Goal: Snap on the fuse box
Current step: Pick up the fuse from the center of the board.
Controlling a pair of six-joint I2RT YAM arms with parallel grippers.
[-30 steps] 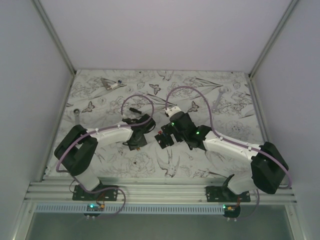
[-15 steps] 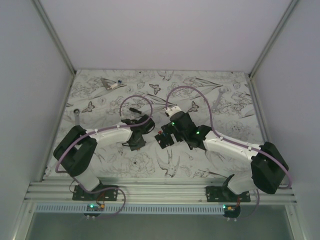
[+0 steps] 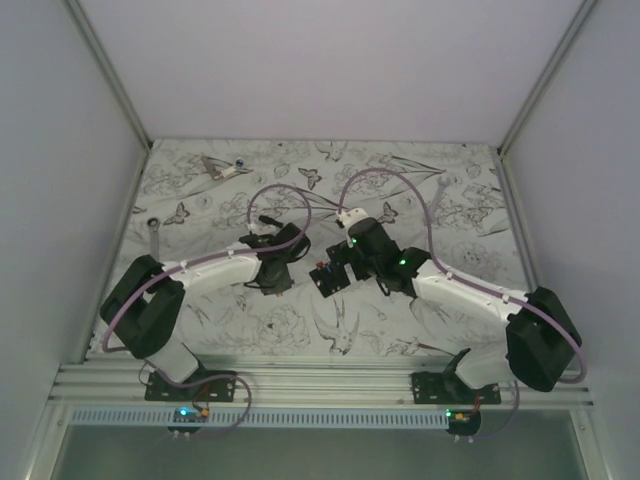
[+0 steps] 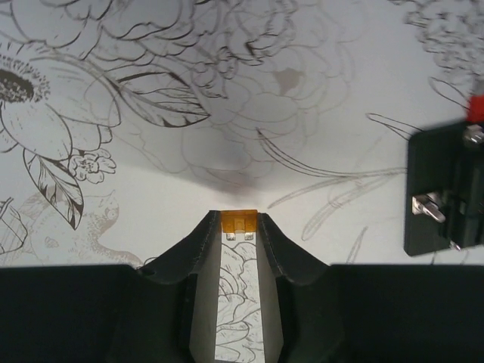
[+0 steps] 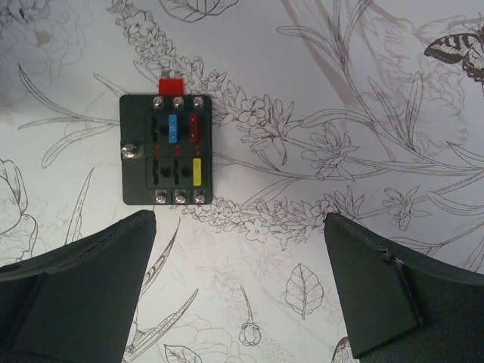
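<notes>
Your left gripper point(image 4: 238, 231) pinches a small orange fuse point(image 4: 238, 221) between its fingertips at the lower centre of the left wrist view. The fuse's two metal blades point back into the narrow gap between the fingers. The flower-printed table point(image 4: 151, 174) fills the frame beyond it. The fuse box point(image 4: 445, 189) shows at the right edge of that view, cut off by the frame and well apart from the orange fuse.

In the right wrist view the fuse box lies flat on the table in the upper left of the frame, slots facing up. A blue fuse point(image 5: 173, 128) and a red fuse point(image 5: 193, 127) sit in its upper row, a yellow fuse point(image 5: 197, 172) in its lower row. A red tab point(image 5: 169, 81) sticks out past its top edge. Your right gripper point(image 5: 238, 227) stands with its fingers spread wide, one at the lower left of the frame, the other at the lower right, and nothing is between them. The box lies just beyond the lower-left finger, untouched.

In the top view, both arms reach to the middle of the table. The box lies at the centre of the frame under the right wrist, with the left gripper just to its left.
</notes>
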